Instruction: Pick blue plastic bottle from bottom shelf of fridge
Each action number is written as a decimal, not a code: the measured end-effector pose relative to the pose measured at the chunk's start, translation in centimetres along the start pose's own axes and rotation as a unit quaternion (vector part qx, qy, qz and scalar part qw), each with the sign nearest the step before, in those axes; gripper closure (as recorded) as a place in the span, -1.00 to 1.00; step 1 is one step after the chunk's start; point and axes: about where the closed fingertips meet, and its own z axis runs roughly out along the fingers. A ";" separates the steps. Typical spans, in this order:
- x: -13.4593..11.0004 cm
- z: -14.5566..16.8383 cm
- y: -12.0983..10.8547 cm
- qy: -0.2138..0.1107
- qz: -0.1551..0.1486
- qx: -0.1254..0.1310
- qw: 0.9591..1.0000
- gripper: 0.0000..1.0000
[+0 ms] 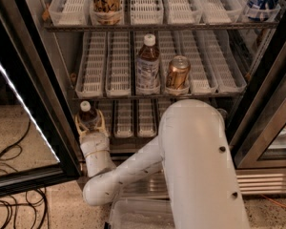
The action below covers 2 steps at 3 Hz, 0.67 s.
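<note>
The gripper [90,121] is at the front left end of the bottom shelf [133,120] of the fridge [57,56], reaching in from below. Its two pale fingers [78,126] stand upright on both sides of the blue plastic bottle [88,115] and press on its sides, so the tool is closed around the bottle. The bottle is upright w/ its white cap on top, in the leftmost lane of the bottom shelf, just beside the fridge's left wall. If the bottle's base rests on the tray or is lifted, I cannot tell, because the wrist hides it.

The white arm [195,166] bends from the wrist down to the floor level and then comes up big in the foreground, covering the right part of the bottom shelf.

On the middle shelf [100,87] a taller brown bottle [148,66] w/ white cap stands in a center lane, and a gold can [177,73] is just beside it on the right. On the top shelf a tan drink container [106,1] stands, only its lower part in view.

The glass door [24,128] is open at the left, w/ a white light strip [14,97] along its frame. Black cables [9,175] lie on the speckled floor under it.
</note>
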 end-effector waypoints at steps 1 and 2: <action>-0.2 -0.3 -0.6 -0.002 -0.004 0.007 1.000 1.00; -0.2 -0.3 -0.6 -0.002 -0.004 0.007 1.000 1.00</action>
